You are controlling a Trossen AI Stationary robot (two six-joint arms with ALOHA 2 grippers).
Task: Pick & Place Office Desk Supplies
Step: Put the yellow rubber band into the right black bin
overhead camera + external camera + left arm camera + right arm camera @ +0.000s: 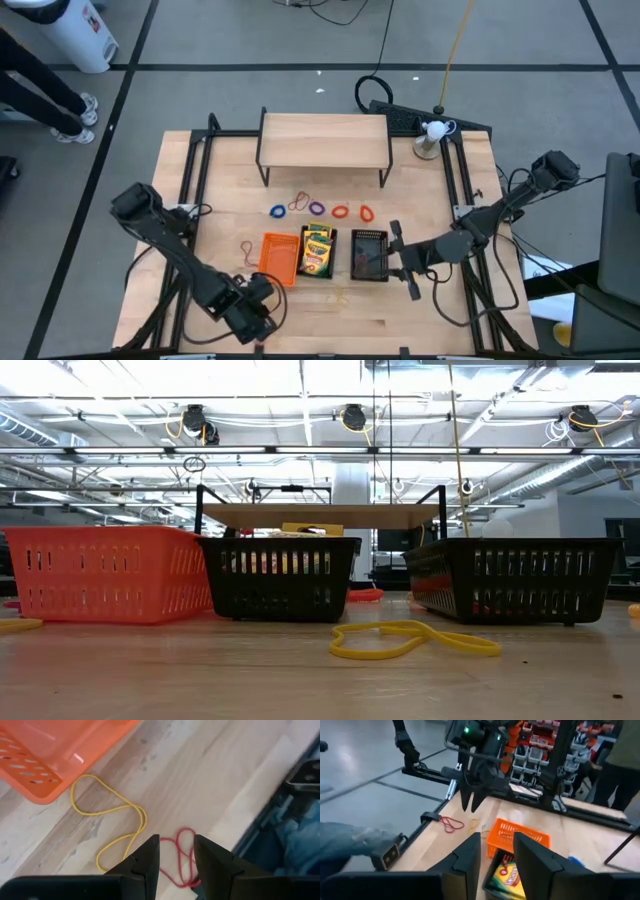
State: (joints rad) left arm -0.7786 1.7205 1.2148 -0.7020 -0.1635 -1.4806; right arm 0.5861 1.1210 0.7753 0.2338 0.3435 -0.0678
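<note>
Three mesh trays stand side by side: an orange one (279, 258), a black one (318, 250) holding yellow-and-green crayon boxes (507, 875), and another black one (369, 255). Rubber-band loops (317, 208) lie in a row on the table beyond them. A yellow band (110, 817) and a red band (182, 855) lie on the wood in front of the orange tray. My left gripper (176, 840) is open and hangs above these two bands, fingers pointing down; it also shows in the right wrist view (471, 805). My right gripper (393, 262) is open and empty, just right of the right black tray.
A wooden shelf on black legs (324, 140) stands at the far middle. Black rails (195, 180) run along both sides of the table. Another yellow band (410, 640) lies on the bare wood near the front edge. A person's legs (45, 90) show at the far left.
</note>
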